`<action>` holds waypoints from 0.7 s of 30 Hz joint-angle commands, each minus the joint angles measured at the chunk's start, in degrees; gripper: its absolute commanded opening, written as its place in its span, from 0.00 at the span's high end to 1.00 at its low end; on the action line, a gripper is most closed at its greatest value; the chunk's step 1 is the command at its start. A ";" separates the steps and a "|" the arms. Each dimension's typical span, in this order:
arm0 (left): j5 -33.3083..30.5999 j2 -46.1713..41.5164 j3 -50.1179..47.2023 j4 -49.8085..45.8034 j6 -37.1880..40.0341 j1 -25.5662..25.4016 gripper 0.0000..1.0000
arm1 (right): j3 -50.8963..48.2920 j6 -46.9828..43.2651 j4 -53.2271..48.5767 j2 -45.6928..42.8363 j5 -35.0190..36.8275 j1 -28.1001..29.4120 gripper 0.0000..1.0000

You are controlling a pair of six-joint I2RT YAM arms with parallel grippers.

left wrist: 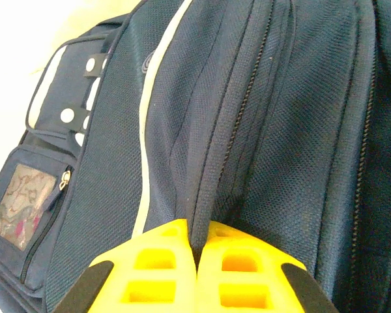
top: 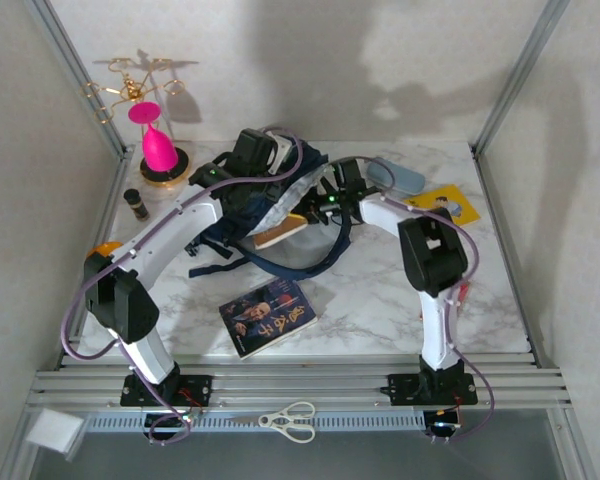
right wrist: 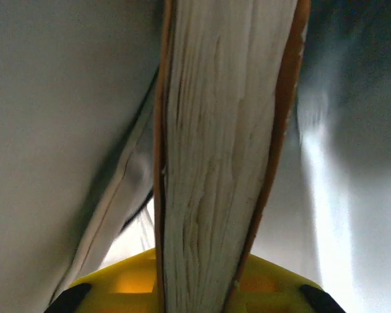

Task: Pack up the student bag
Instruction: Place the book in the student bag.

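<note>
The left tool [left wrist: 197, 261] has its yellow fingers [left wrist: 159, 264] pressed together, pinching a fold of navy fabric beside a zip on the student bag [left wrist: 280, 130]. From the left wrist, the bag's outer face runs away from the fingers, with light grey piping and a small clear-windowed pocket at the lower left.

The right tool [right wrist: 195, 287] is clamped on a book [right wrist: 215, 163], gripping its tan covers from either side, with the page edges facing the camera. Pale lining lies close on both sides of the book, which is partly inside the bag's mouth.

From above, the bag lies at the back middle of the marbled counter [top: 380, 300], between the two wrists, its dark straps trailing toward the near edge. A dark-covered book [top: 268, 316] lies flat in front of the bag, apart from it. A yellow booklet [top: 445, 205] rests to the right, and scissors [top: 290, 420] sit on the rail by the arm bases.
</note>
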 commanded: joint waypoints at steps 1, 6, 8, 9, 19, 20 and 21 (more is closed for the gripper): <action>2.32 -4.78 0.99 3.71 -1.23 0.13 1.00 | 8.44 -5.16 -0.29 5.85 0.35 1.05 0.85; 0.27 -3.92 2.68 2.14 -1.37 0.18 1.00 | 13.47 -9.91 -9.81 8.74 7.19 -0.03 0.57; -0.10 -3.91 2.04 2.90 -1.11 0.15 1.00 | 12.03 -10.78 -12.26 6.23 11.39 -0.26 0.48; -0.55 -3.68 1.84 3.13 -1.11 0.22 1.00 | 10.01 -10.43 -12.24 4.31 12.55 -0.21 0.44; -0.06 -2.01 3.13 3.81 -2.03 0.22 1.00 | -11.27 -5.30 -13.34 -12.15 29.92 3.95 0.38; -0.07 -1.74 3.40 3.58 -2.03 0.22 1.00 | -12.45 -3.71 -11.42 -12.47 30.11 4.95 0.40; -0.01 -1.57 3.52 3.50 -2.04 0.22 1.00 | -13.44 -2.34 -9.35 -12.42 29.62 5.69 0.42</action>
